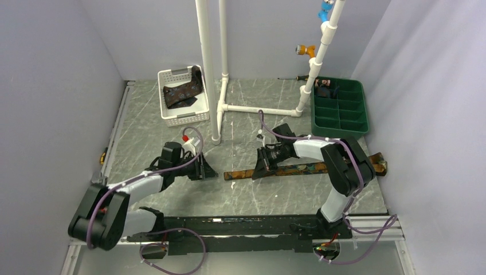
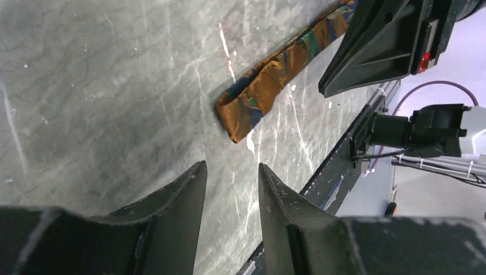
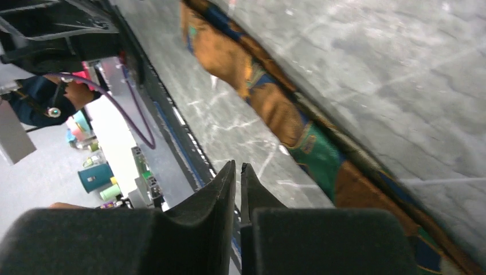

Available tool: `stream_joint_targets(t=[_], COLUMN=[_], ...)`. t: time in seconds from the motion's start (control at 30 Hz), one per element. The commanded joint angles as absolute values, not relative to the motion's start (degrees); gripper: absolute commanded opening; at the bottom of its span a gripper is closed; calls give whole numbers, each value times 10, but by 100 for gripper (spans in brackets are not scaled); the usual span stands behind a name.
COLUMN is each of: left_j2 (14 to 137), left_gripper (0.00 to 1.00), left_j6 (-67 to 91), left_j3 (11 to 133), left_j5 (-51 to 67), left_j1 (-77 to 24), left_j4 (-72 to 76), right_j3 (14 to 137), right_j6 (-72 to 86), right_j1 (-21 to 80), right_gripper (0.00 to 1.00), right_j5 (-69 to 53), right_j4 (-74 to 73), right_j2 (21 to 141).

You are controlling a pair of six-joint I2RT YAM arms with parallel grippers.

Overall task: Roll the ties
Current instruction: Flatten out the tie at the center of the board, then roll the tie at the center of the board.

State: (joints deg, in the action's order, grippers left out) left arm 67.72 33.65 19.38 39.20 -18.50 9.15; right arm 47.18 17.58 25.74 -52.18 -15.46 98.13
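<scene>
Lying flat from the middle of the table to its right edge, the orange-and-teal tie is sitting beside the right gripper, jaws almost shut on nothing, while the left gripper is hovering part-open short of its end, so any pinch is likely missing fabric.

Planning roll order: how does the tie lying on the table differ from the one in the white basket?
Pose: the table tie lies flat, stretched full length; the basket tie sits bunched in the white basket, one end poking up at its rim. Pattern: table tie mottled orange and teal; basket tie dark with small pale motifs. Both are unrolled.
</scene>
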Motion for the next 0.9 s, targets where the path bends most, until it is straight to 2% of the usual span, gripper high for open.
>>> stream_joint_targets(t=[0.0,0.13,0.4,0.63,0.87], left_j2=[738,778,839,859,861], left_gripper=[44,47,45,44,31], left_j6=[378,398,412,410,427], left_j3=[216,216,224,241,238], left_j5=[371,375,368,391,405], left_j1=[-214,-244,-251,-254,-266], left_j4=[192,236,261,275,317], right_j3=[493,508,499,505,503], right_j6=[117,129,171,146,144], right_j1=[252,248,234,228,229], right_gripper=[9,8,8,7,4], right_j5=[-488,-494,-530,-493,-474], right_j4=[-188,-184,-158,-155,-156], right_j2=[1009,1031,983,1050,1067])
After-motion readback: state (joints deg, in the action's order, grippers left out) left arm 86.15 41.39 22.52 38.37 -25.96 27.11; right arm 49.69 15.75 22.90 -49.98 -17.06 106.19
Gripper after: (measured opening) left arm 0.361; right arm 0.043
